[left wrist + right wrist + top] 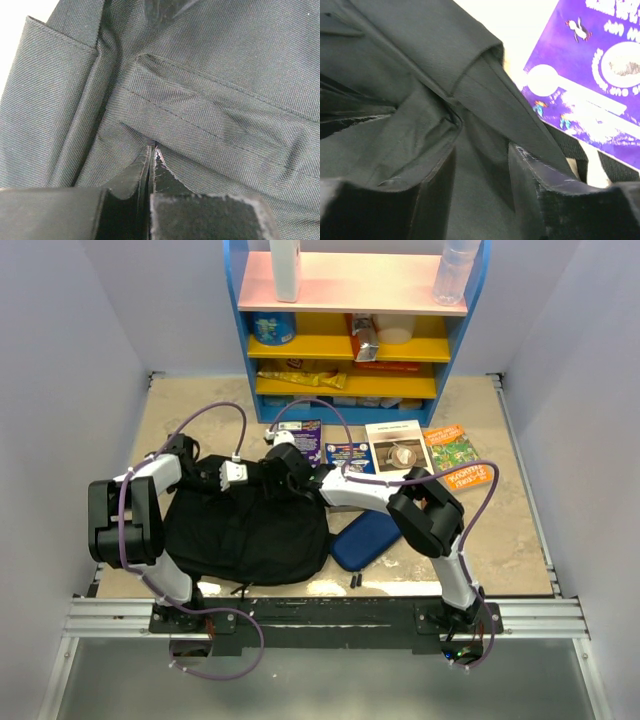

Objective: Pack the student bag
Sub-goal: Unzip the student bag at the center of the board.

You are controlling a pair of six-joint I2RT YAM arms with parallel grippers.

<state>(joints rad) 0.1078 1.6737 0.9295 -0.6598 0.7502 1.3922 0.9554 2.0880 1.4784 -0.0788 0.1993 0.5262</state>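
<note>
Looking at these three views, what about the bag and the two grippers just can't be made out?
- Inside of the student bag: top view, both arms cover its far end.
- Whether the left gripper, shut, pinches fabric: left wrist view, its fingers hide the contact.
- Whether the right gripper grips the fold between its fingers: right wrist view, pads hide it.
- Title of the purple book: right wrist view, blurred, cut by the edge.

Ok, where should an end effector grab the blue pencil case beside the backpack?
Pinch the blue pencil case across its narrow width near the middle, coming straight down from above. It lies flat, long and slanted, so likely only that short span fits between jaws.
</note>
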